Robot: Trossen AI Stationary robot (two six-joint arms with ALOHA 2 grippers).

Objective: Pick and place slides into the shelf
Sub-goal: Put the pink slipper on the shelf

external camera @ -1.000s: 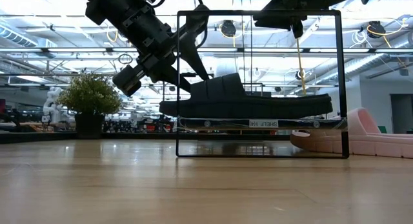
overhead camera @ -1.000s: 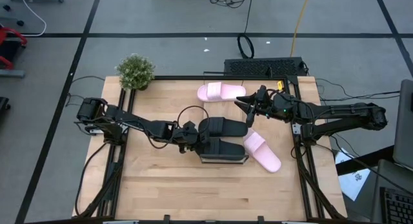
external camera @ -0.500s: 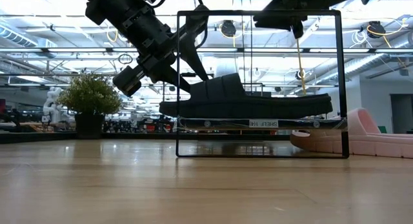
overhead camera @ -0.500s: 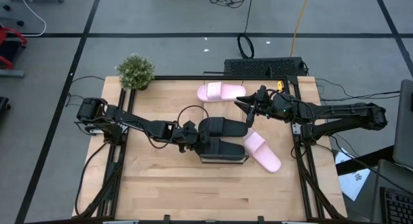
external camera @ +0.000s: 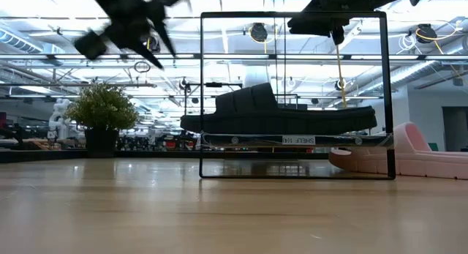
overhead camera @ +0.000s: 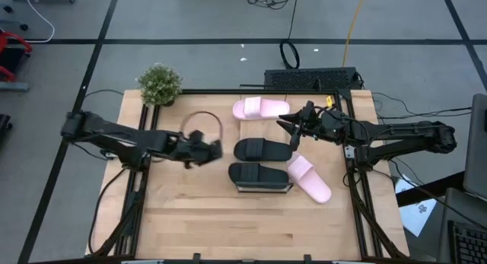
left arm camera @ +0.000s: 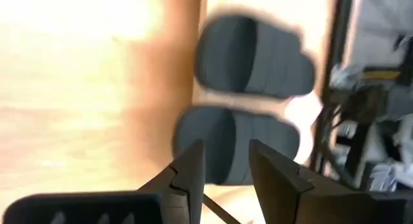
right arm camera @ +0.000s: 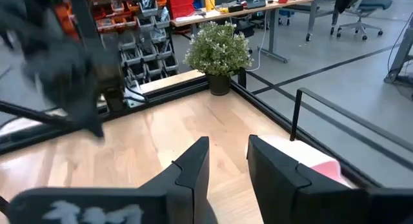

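Two black slides (overhead camera: 262, 149) (overhead camera: 255, 173) lie side by side on the shelf (overhead camera: 264, 189), soles down; the low view shows them as one dark profile (external camera: 278, 115) inside the shelf's thin black frame. One pink slide (overhead camera: 261, 108) lies near the table's far edge. The other pink slide (overhead camera: 310, 178) lies right of the shelf. My left gripper (overhead camera: 215, 150) hovers open, left of the black slides (left arm camera: 235, 143) and clear of them. My right gripper (overhead camera: 291, 128) hangs open above the table between the far pink slide and the black slides.
A potted plant (overhead camera: 160, 84) stands at the table's far left corner. A black metal frame borders the table. The near half of the wooden tabletop (overhead camera: 228, 226) is bare. Cables and a dark box lie beyond the far edge.
My left gripper has drawn back from the black slides toward the table's left edge and risen, moving fast enough to blur. Both black slides stay where they were on the shelf. The right arm has kept still.
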